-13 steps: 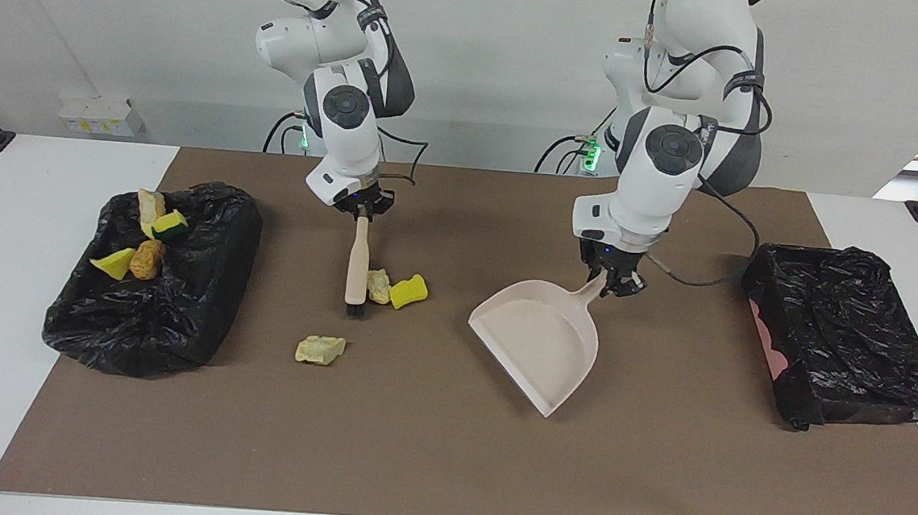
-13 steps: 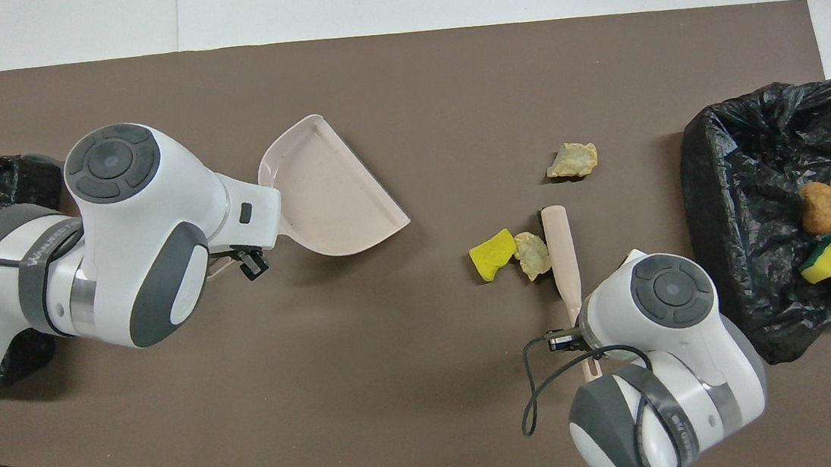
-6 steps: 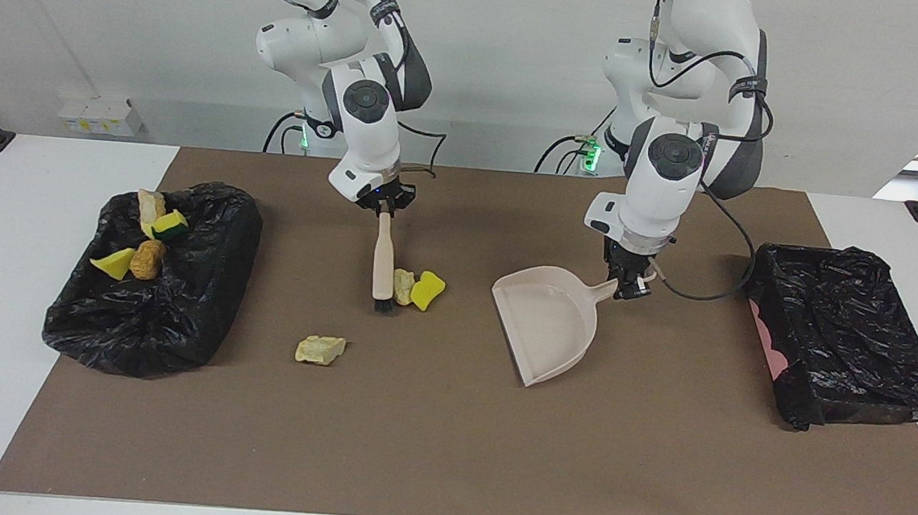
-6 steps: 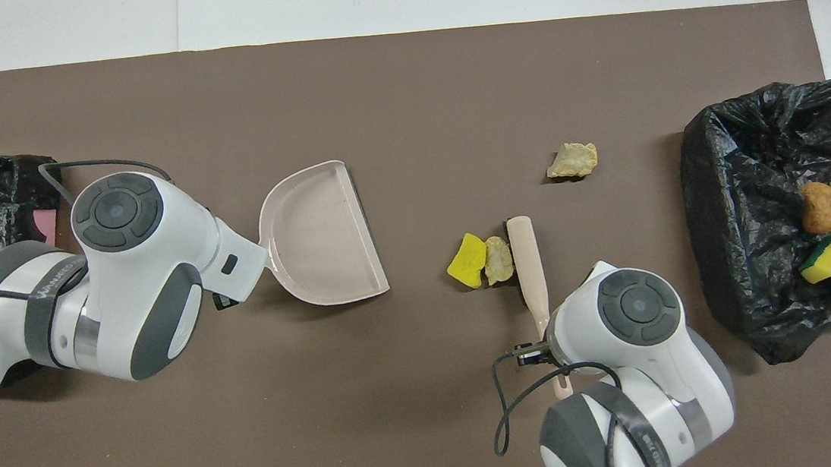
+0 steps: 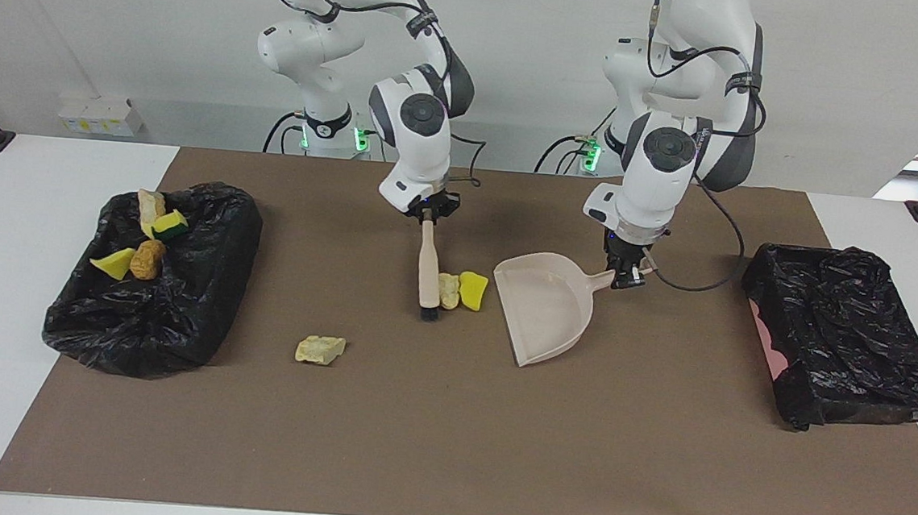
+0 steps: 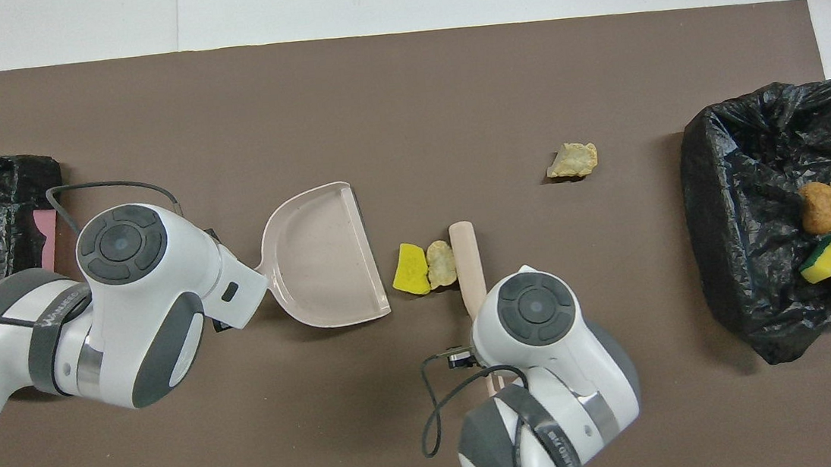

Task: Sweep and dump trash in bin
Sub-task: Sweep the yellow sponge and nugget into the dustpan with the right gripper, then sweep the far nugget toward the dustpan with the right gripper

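Left gripper point(image 5: 624, 279) shut on dustpan handle point(image 5: 601, 280), wrist pointing down, arm bent at elbow. Right gripper point(image 5: 428, 213) clamped on brush handle point(image 5: 429, 263), wrist tilted twd table mid, arm reaching in from its base.

Two white arms point(image 5: 422, 146), dark grey joint caps, black cables, green base lights

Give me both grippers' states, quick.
Left gripper: shut on the dustpan, by its handle.
Right gripper: shut on the brush, bristles down beside two scraps.
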{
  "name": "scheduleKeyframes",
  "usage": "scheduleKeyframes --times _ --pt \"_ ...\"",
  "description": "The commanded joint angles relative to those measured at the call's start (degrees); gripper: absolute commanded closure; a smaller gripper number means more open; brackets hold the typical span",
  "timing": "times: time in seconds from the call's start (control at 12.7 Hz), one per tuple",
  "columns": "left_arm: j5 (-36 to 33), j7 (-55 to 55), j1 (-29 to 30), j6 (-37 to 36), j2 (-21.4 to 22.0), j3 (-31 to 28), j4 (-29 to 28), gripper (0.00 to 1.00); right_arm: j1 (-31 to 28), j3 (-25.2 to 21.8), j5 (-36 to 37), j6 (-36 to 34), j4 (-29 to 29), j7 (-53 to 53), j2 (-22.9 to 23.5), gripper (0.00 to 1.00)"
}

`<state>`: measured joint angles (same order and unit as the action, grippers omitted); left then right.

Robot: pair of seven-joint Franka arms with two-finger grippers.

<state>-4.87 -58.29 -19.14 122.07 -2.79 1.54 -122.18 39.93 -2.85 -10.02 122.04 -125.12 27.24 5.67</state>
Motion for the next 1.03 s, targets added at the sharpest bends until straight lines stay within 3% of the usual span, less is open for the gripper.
scheduleKeyframes --times 0.0,0.24,0.39,0.63,0.95 --pt "-1.1 -0.2 0.4 1.5 2.4 0.0 -3.0 1.00 3.1 0.0 -5.0 0.0 7.6 1.0 4.7 1.00" --pt "-1.1 -0.2 0.6 1.9 2.4 0.0 -2.8 1.00 5.8 0.0 -14.7 2.3 13.2 0.4 7.0 1.00" --pt "-1.0 -0.2 0.6 1.9 2.4 0.0 -2.9 1.00 5.3 -0.5 -14.2 0.0 14.7 1.0 7.0 1.00" --pt "-1.1 -0.2 0.5 1.9 2.4 0.0 -2.9 1.00 -1.6 -0.7 -5.7 -7.9 17.9 0.7 5.8 1.00" --pt "-1.0 -0.2 1.3 2.0 2.3 0.0 -2.7 1.00 -9.1 -0.7 8.1 -11.5 18.9 -1.1 6.5 1.00"
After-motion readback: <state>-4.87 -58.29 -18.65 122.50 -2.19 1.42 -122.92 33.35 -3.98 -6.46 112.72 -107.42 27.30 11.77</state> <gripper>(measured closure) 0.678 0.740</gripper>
